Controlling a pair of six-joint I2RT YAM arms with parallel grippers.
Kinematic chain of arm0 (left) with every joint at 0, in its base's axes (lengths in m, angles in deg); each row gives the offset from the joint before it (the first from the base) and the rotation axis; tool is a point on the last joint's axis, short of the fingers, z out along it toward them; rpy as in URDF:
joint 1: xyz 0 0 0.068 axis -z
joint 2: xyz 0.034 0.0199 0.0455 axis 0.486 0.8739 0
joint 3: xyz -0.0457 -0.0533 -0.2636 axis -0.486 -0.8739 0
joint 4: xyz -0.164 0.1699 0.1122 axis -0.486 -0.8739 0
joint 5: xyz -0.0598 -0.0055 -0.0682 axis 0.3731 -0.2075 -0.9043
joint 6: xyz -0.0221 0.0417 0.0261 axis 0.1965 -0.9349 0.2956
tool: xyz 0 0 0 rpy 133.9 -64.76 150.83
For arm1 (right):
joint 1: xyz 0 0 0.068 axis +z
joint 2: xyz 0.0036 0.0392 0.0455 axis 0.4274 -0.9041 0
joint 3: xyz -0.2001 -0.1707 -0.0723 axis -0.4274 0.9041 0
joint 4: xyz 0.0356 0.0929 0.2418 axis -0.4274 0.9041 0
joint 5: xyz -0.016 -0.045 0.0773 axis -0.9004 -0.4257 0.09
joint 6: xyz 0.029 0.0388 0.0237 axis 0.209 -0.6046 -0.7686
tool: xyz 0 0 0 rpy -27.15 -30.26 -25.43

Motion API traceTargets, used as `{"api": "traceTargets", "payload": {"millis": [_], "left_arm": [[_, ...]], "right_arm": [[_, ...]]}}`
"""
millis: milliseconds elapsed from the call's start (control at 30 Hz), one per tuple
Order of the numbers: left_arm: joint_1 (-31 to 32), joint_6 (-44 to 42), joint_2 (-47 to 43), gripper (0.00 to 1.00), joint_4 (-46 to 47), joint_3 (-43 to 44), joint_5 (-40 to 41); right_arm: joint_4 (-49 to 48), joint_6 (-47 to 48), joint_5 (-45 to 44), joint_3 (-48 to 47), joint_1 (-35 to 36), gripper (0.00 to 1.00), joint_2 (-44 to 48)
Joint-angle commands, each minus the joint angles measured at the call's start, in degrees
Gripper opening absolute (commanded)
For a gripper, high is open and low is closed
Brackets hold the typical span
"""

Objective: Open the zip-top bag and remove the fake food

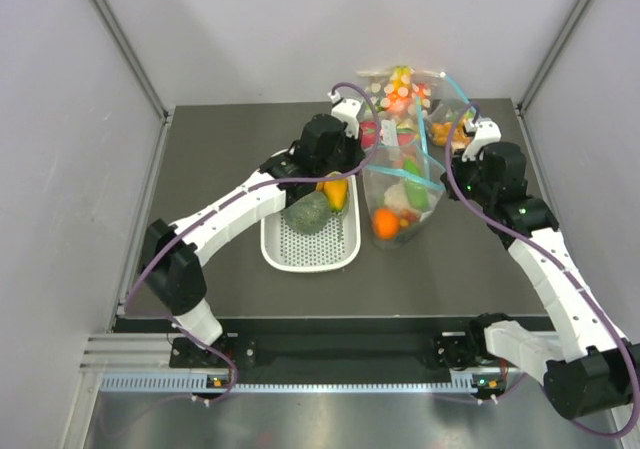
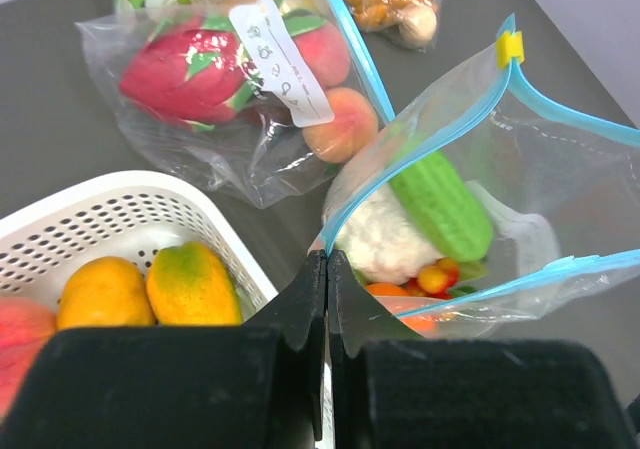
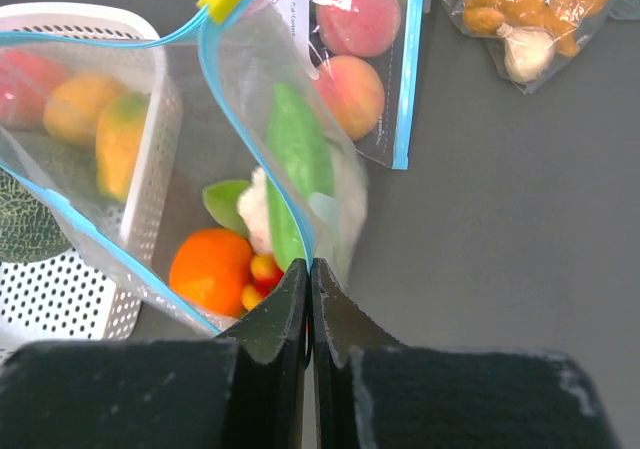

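The zip-top bag (image 1: 400,194) stands mid-table with its light-blue mouth pulled open between my two grippers. My left gripper (image 2: 327,259) is shut on the left zip strip, beside the basket. On the opposite strip my right gripper (image 3: 309,266) is also shut. Inside lie the fake food pieces: a round orange fruit (image 3: 210,269), a long green vegetable (image 2: 440,204), a white cauliflower piece (image 2: 380,239) and a few small red-yellow bits. A yellow slider tab (image 2: 511,47) sits at the far end of the mouth. From above, the left gripper (image 1: 362,159) and right gripper (image 1: 445,181) flank the bag.
A white perforated basket (image 1: 275,259) left of the bag holds a grey-green melon (image 1: 308,214) and yellow-orange fruit (image 1: 335,191). Behind lie a clear bag with a pink dragon fruit (image 2: 200,69) and peaches, and a smaller bag of orange pieces (image 2: 390,4). Walls enclose the table.
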Motion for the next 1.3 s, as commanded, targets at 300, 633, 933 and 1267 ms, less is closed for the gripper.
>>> {"api": "traceTargets", "payload": {"millis": [300, 633, 933, 1267], "left_arm": [[-0.2, -3.9, -5.1, 0.2, 1.1, -2.6, -1.1], [5.3, -8.6, -5.0, 0.6, 4.4, 6.6, 4.8], [11.3, -9.2, 0.6, 0.39, 3.0, 13.6, -1.4], [11.4, -3.5, 12.4, 0.36, -6.3, 19.2, 2.1]], "right_arm": [[-3.1, -0.9, 4.5, -0.9, 0.5, 0.0, 0.3], [-4.9, -1.9, 7.0, 0.6, 0.6, 0.0, -0.1], [-5.3, -2.0, 7.3, 1.1, 0.6, 0.0, -0.6], [-6.0, -2.0, 8.2, 1.9, 0.7, 0.0, -0.3]]}}
